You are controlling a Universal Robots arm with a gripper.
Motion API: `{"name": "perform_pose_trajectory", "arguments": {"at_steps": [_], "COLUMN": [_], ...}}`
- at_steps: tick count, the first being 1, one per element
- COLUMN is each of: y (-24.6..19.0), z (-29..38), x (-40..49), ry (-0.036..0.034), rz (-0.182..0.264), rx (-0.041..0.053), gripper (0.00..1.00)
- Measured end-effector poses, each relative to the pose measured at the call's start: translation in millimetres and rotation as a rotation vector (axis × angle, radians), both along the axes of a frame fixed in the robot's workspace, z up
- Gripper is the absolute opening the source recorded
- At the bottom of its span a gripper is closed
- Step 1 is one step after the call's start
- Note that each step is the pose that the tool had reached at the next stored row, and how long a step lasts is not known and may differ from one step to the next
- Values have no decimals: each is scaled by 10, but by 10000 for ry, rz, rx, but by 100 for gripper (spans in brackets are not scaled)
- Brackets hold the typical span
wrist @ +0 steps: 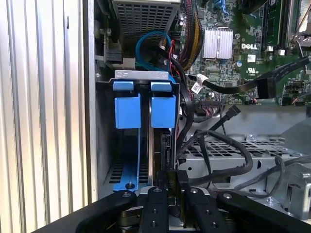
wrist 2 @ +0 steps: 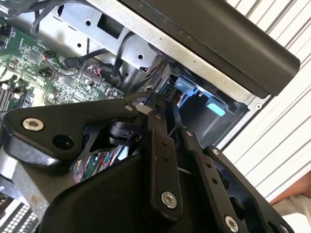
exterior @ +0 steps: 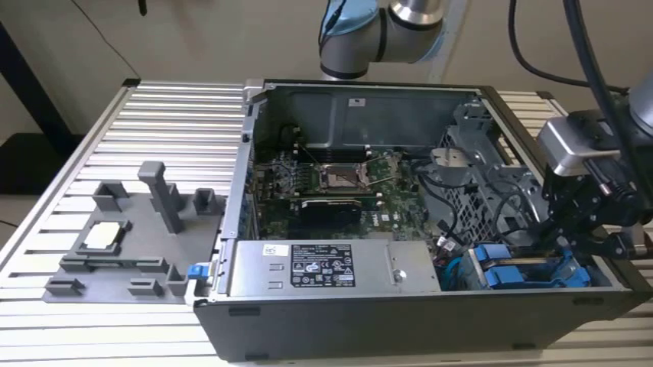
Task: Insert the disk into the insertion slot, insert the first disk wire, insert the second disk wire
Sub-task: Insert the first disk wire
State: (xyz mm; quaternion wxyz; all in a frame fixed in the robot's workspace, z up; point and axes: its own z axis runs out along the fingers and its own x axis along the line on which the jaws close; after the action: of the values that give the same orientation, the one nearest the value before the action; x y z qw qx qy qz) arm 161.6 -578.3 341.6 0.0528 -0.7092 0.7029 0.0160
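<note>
Disk [wrist: 163,110] is seen upright in the insertion slot [wrist: 144,74] of the grey drive cage in the first wrist view, its blue end level with that of the second blue carrier [wrist: 128,109] just beside it. Claw [wrist: 172,180] is lined up on the disk's near edge. Its fingers [wrist: 156,208] are drawn together with barely a gap, so it is read as closed; contact with the disk can't be confirmed. Exterior view, scanned from its left to its right: grey fixture block [exterior: 133,237] is laid on the slatted desk [exterior: 173,115], and the open computer case [exterior: 408,325] is set just beside it. Power supply [exterior: 316,267] with a labelled top is mounted along the case's near wall, and the motherboard [exterior: 326,180] is exposed behind it. Both blue-framed units are parked in the case's near corner toward the exterior view's right, with the claw hung right over them at the case edge. Back in the first wrist view, black cables [wrist: 245,153] are draped loose across the perforated cage wall [wrist: 272,145] next to the slot, and one black connector [wrist: 233,110] lies free, apart from the disk. In the second wrist view the blue ends are glimpsed past the claw, under the case's black rim.
</note>
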Motion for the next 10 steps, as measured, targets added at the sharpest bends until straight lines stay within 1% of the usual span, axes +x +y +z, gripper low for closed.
{"name": "perform_pose_trajectory", "arguments": {"at_steps": [10], "y": [-6], "z": [-28], "x": [4], "ry": [0], "rz": [0], "rx": [0], "gripper": [19]}}
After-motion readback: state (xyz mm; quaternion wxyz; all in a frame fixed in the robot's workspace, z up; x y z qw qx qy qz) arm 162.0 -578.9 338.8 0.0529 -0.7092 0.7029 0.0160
